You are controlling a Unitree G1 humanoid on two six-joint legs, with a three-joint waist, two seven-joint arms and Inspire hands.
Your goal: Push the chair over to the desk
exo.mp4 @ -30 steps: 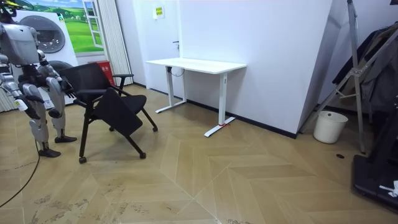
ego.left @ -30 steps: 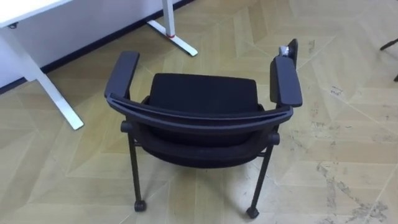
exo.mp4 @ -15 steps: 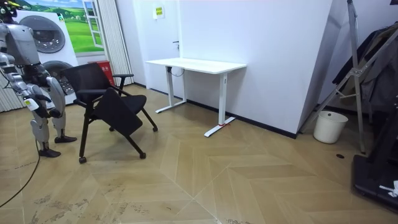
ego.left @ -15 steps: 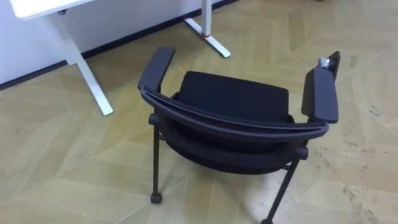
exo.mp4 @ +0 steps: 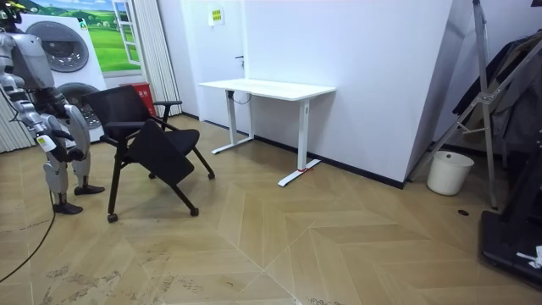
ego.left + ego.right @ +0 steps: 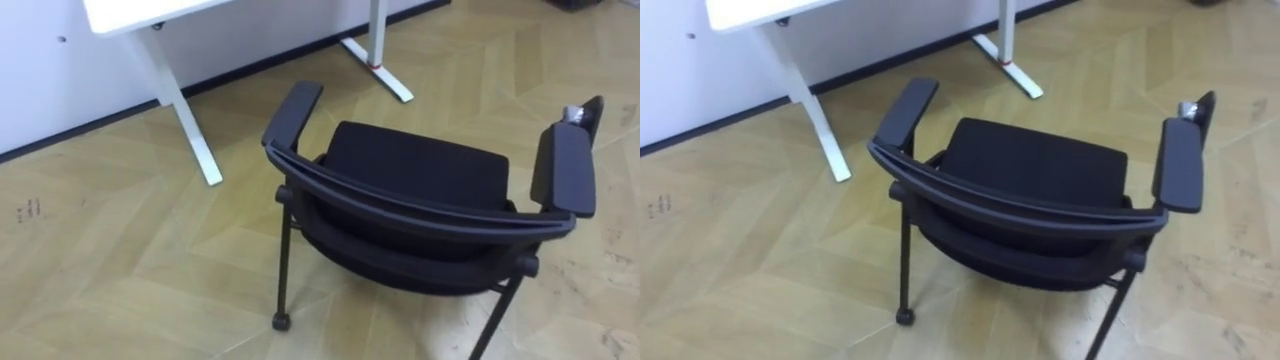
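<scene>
Right hand [image 5: 51, 144] hangs low by the robot's hip in the room view, too small to tell if the fingers are curled or straight. It's clear of the black mesh-backed office chair with armrests and castors [image 6: 420, 175], which sits right in front of the robot on the herringbone wood floor [image 6: 110, 260], with the white-legged desk [image 6: 180, 110] just beyond.

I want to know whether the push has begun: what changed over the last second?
In the room view the robot's arm, which reached toward the back of the chair a second ago, has drawn back to its side. The chair and the desk stand where they were; the shift in the eye views is the camera turning.
</scene>
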